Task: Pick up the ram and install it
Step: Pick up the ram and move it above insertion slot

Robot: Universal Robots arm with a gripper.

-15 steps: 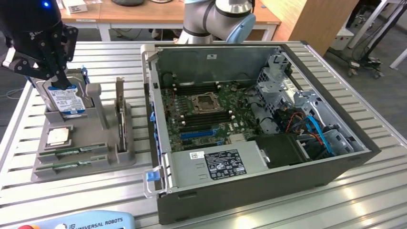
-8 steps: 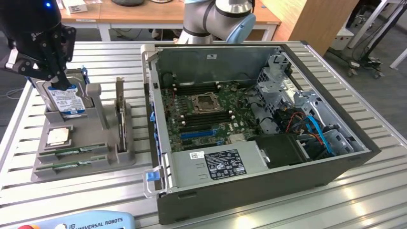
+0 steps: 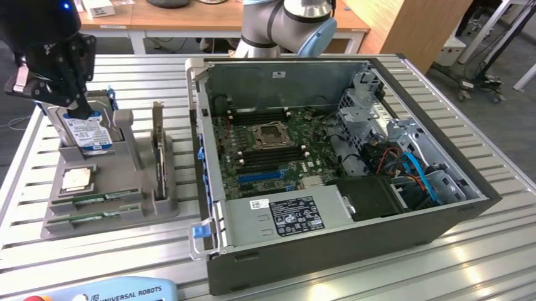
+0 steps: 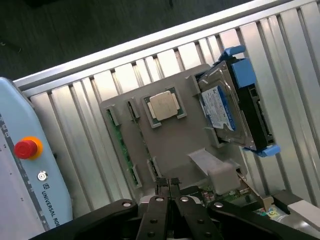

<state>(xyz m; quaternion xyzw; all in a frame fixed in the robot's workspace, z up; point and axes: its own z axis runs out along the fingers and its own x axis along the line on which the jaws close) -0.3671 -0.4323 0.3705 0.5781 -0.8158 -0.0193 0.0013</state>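
Two ram sticks lie edge-up in slots at the near end of the grey holder: one ram stick and a second in front of it. In the wrist view a ram stick shows as a thin green strip along the holder's edge. My black gripper hangs above the holder's far end, over the hard drive, well apart from the ram. Its fingers are pressed together and hold nothing; the gripper is shut.
The holder also carries a silver processor chip, a hard drive in a blue bracket and an upright dark card. An open computer case with its motherboard stands on the exterior view's right. A teach pendant lies beside the holder.
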